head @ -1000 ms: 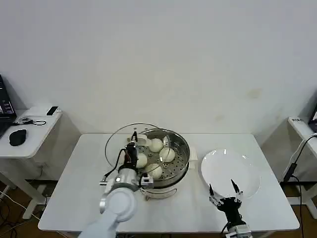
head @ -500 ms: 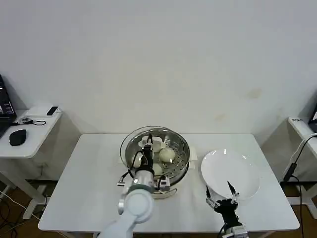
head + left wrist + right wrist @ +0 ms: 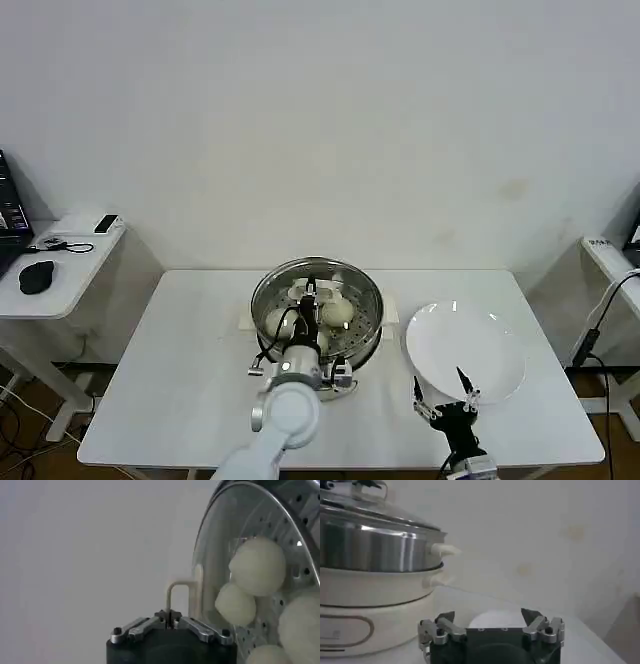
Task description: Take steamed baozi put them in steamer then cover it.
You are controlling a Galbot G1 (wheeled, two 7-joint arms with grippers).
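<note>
Head view: covering step. Left gripper (image 3: 309, 291), clamped on the cream handle of the glass cover (image 3: 270, 300), holds it over the steamer (image 3: 366, 330), which stands at table centre with the steamed baozi (image 3: 338, 312) inside. Right gripper (image 3: 446, 404) waits near the white plate (image 3: 495, 350), fingers spread. Next, probably: seat the rim, then release.
</note>
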